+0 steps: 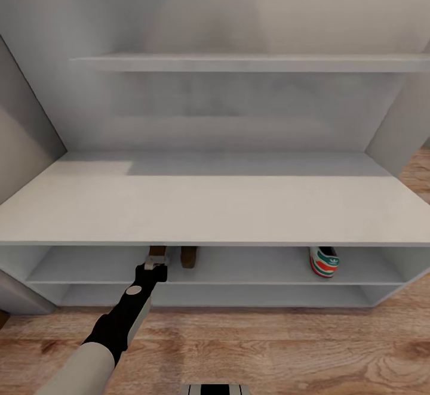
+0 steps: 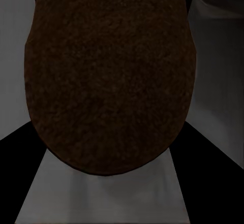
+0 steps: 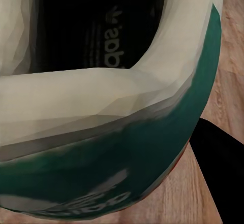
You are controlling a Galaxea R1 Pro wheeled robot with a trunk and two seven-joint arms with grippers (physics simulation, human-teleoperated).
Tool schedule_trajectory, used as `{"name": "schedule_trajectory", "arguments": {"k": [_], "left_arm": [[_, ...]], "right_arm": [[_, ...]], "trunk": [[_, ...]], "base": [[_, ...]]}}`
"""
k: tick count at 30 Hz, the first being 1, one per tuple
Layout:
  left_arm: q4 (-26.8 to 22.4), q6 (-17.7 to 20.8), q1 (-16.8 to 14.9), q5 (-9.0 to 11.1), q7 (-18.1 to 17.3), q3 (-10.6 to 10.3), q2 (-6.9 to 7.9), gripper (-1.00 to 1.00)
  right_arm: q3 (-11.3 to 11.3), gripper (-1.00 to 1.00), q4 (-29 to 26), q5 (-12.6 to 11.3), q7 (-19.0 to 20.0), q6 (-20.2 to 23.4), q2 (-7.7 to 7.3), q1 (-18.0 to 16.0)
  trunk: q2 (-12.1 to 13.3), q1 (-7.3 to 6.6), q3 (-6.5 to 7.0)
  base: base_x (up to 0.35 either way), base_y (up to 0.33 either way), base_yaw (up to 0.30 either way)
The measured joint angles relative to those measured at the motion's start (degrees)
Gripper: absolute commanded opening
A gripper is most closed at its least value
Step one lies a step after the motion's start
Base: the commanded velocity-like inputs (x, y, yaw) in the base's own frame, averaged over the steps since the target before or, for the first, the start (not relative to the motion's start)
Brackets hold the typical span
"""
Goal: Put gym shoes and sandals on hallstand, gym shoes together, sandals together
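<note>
Ahead, white hallstand [image 1: 209, 204] stands on wood-plank corridor floor [image 1: 269, 347] against grey wall [image 1: 239, 13].

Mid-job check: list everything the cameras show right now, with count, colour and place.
White two-tier hallstand: one, against the wall, a white wall shelf above it.
Dark brown leather sandals: two, upper tier, left of centre; one at the left gripper, one just to its right.
White gym shoe with green stripes and red heel patch: one, upper tier, right side.
Second white and green gym shoe: one, close in the right wrist view, above wood flooring.
Light brown wood-plank floor: in front of the hallstand.
Left gripper: black, reaching into the upper tier at the sandal.
</note>
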Motion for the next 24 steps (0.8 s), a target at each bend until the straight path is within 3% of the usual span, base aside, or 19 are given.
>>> {"name": "schedule_trajectory", "arguments": {"k": [24], "left_arm": [[0.0, -0.14, 0.0, 0.0, 0.0, -0.71, -0.05, -1.0]], "right_arm": [[0.0, -1.0, 0.02, 0.0, 0.0, 0.0, 0.0, -0.01]], "trunk": [[0.0, 0.01, 0.0]], "base": [[0.02, -0.005, 0.0]]}}
